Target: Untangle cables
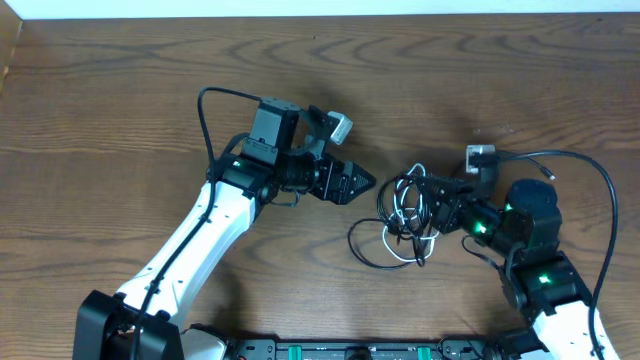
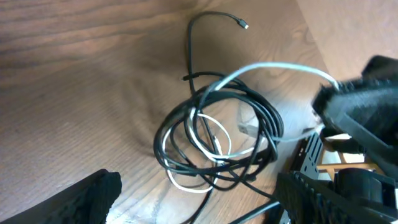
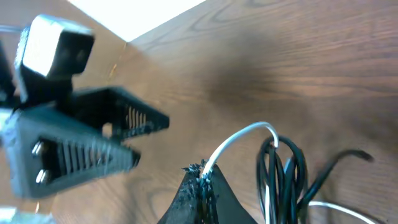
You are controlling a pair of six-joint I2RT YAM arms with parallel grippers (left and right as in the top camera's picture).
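Right tool: jaws closed, pinching the white cable at their very tip. The cable rises from the pinch in a short arch and drops back among the black cables just to the right of the tool. Overhead, this tool reaches into the right edge of the tangle.

Left tool: jaws wide, nothing between them. Its tip points right toward the tangle and stops just short of it, not touching. From its own camera both fingers sit at the near corners of the view, with the tangle lying beyond the gap.

Cables: one loose knot of overlapping loops, hanging above the table right of centre, toward the near side, between the two tools. Black loops make up most of it; the white one threads through the middle and lifts out on the right. One black strand runs out of the knot toward the far side and ends in a small plug. Another black loop sags out to the near left.
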